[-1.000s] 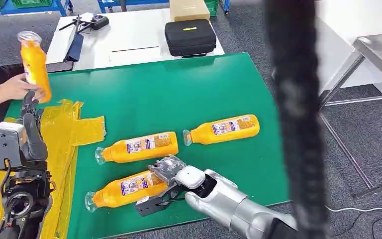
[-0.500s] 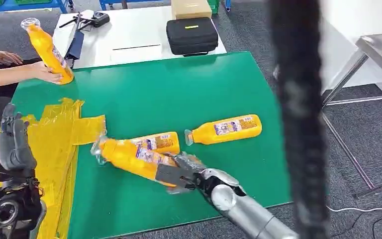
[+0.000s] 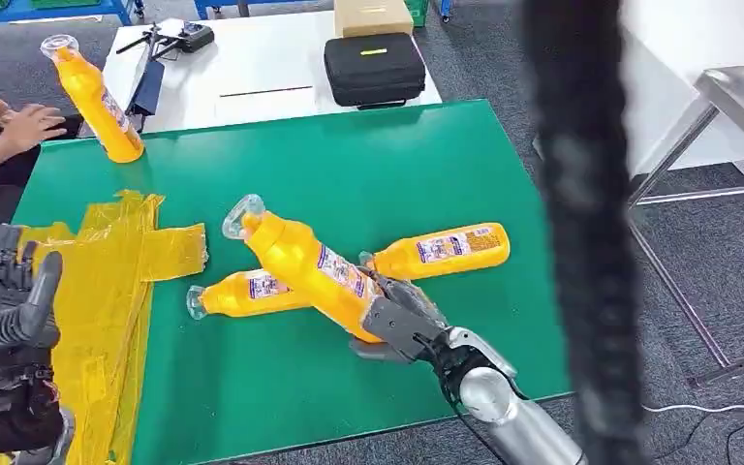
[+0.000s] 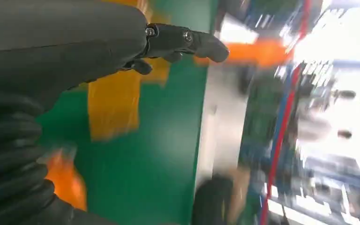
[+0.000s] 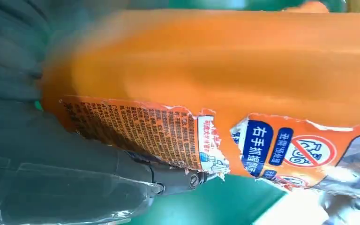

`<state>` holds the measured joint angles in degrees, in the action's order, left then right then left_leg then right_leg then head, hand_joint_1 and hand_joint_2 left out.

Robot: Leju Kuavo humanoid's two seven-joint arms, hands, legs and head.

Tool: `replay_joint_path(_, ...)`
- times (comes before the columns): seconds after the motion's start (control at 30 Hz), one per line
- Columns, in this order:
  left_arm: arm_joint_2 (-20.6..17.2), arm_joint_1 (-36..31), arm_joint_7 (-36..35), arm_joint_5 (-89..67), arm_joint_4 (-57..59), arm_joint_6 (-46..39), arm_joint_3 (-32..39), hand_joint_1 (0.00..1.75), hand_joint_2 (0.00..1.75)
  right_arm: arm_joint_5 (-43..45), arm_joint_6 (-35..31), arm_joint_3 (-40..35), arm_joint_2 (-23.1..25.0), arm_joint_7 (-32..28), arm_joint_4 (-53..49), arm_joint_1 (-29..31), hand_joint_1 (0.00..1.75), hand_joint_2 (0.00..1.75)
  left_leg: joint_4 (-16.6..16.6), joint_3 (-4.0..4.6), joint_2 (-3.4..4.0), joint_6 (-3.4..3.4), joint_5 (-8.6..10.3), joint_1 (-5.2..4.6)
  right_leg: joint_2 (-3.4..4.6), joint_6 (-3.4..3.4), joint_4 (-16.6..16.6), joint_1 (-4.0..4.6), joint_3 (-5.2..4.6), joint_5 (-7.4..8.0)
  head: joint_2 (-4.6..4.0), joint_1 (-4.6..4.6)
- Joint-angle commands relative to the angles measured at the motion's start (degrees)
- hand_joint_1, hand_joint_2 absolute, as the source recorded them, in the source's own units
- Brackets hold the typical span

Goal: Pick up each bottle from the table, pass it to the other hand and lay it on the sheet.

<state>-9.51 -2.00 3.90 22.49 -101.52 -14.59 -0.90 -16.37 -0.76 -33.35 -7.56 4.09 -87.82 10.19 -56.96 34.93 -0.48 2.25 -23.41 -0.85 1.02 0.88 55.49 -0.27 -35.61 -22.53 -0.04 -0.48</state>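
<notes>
Bottle point(image 3: 305, 260) up off the green table point(image 3: 349, 165) now, held round its fat bottom end by the right hand point(image 3: 402, 325). A second ago flat on the table near the front edge, with that hand just closing on it. Half a second ago partly lifted and low. Now high and tilted. So the pick-up looks done, and the pass to the other hand probably comes next.

Long way of the bottle slanted: bottom end low and near, in the hand; clear cap end high, away from the robot and off to its left. Cap aimed roughly toward the yellow sheet point(image 3: 107, 281) side. In the right wrist view, torn label and orange body pressed tight against the fingers.

Left hand point(image 3: 15, 295) near the front left corner, over the sheet, fingers apart and holding nothing. Lower in the picture than a second ago, and well apart from the bottle. No pass yet.

A bit further out, a second bottle point(image 3: 242, 293) flat on the table, partly under the lifted one, cap toward the sheet. Third bottle point(image 3: 441, 249) flat to the right, cap toward the middle. Neither one moved.

Far off at the left back corner, a fourth bottle point(image 3: 97, 97) standing tilted on the table. A second ago up in a person's hand point(image 3: 29, 126); now set down, that hand just beside it and off it. Past the green table, a black case point(image 3: 373, 68) on a white one.
</notes>
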Motion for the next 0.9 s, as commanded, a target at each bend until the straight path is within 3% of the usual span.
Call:
replay_joint_path(0.03, 3.67, -0.12, -5.55, 22.59, -1.89, 10.70, -12.55, 0.00, 1.75, -1.88, -5.03, 0.86, 6.09, 0.23, 9.19, 9.69, 1.75, 1.75, -0.09, -0.21, 0.16, -0.16, -0.16, 0.03, 0.04, 0.03, 0.03, 0.03, 0.21, -0.10, 0.00, -0.02)
replay_joint_path(0.17, 4.03, -4.55, -6.69, 27.41, 0.22, 11.13, -19.23, 0.00, 1.75, -5.22, -7.49, 0.23, 7.06, 0.41, 11.63, 12.01, 1.75, 1.75, -0.05, -0.12, -0.11, -0.13, -0.03, 0.03, -0.20, 0.02, 0.01, 0.04, 0.18, -0.06, 0.00, -0.02)
replay_joint_path(0.4, 5.92, -9.43, -6.67, 27.54, 3.36, 9.44, -24.13, 0.00, 1.75, -7.43, -7.72, -2.03, 8.88, 1.31, 13.70, 13.56, 1.75, 1.75, -0.04, -0.16, -0.10, -0.11, -0.03, 0.03, -0.22, 0.01, -0.01, 0.06, 0.23, -0.07, 0.00, -0.02)
replay_joint_path(0.83, 7.07, -11.46, -5.44, 22.37, 3.74, 5.38, -25.85, 0.00, 1.75, -9.48, -8.15, -4.64, 9.36, 3.00, 14.51, 13.94, 1.75, 1.75, -0.04, -0.14, -0.03, -0.09, -0.05, 0.03, -0.16, 0.03, -0.01, 0.05, 0.20, -0.07, 0.00, -0.02)
replay_joint_path(0.9, 5.87, -14.56, -5.07, 19.53, 6.22, 3.52, -27.45, 0.00, 1.75, -10.51, -7.60, -7.59, 9.65, 3.49, 15.92, 15.05, 1.75, 1.75, -0.02, 0.03, -0.08, -0.02, 0.03, 0.00, -0.16, 0.03, 0.00, 0.02, 0.03, -0.01, 0.00, 0.00)
